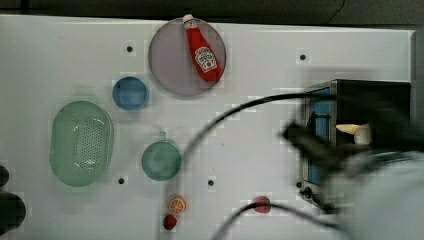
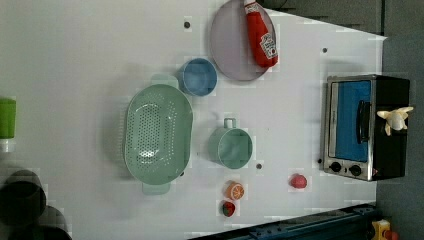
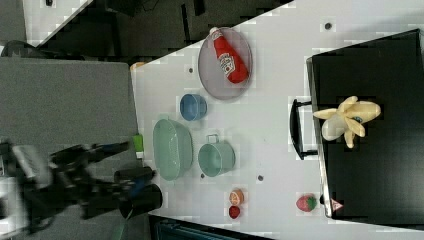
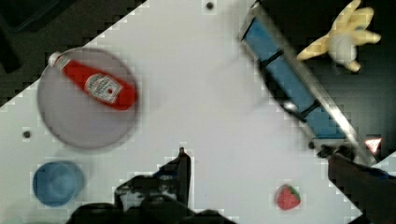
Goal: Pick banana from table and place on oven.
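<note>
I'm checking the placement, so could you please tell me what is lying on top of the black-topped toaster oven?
A pale cream-yellow peeled banana lies on the black-topped toaster oven, near its door edge. In the top view the blurred arm covers part of it.

banana (image 3: pixel 348 120) on oven (image 3: pixel 380 165), bottle (image 3: pixel 229 61) on plate (image 3: pixel 210 75)

In the top view the arm (image 1: pixel 380 165) is a blur, covering most of the oven (image 1: pixel 370 92) and part of the banana (image 1: pixel 356 132) on it. In the left view the green bottle (image 2: pixel 7 122) is cut off at the picture's left edge.
</note>
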Robot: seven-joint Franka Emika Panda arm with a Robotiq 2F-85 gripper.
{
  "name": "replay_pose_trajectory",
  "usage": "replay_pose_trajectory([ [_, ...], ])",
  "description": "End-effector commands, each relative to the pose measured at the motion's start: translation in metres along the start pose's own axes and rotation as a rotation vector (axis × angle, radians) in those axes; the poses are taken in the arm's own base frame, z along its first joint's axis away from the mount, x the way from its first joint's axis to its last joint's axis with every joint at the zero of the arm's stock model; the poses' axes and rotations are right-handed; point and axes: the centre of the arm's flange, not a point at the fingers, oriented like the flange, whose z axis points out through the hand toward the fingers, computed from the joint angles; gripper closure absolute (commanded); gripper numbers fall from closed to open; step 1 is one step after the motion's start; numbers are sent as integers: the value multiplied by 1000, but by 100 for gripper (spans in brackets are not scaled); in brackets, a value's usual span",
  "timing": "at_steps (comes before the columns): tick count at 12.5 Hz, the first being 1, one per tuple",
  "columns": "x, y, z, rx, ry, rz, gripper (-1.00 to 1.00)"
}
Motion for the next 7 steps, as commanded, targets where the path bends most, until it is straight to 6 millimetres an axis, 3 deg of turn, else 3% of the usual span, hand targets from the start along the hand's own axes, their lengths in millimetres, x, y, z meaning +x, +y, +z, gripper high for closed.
replay_pose_trajectory([
  [1, -49, -68, 59, -104, -96, 201, -100],
  [4, -75, -83, 60, -91, -119, 213, -100],
  [7, -73, -72, 65, -87, -139, 235, -100],
])
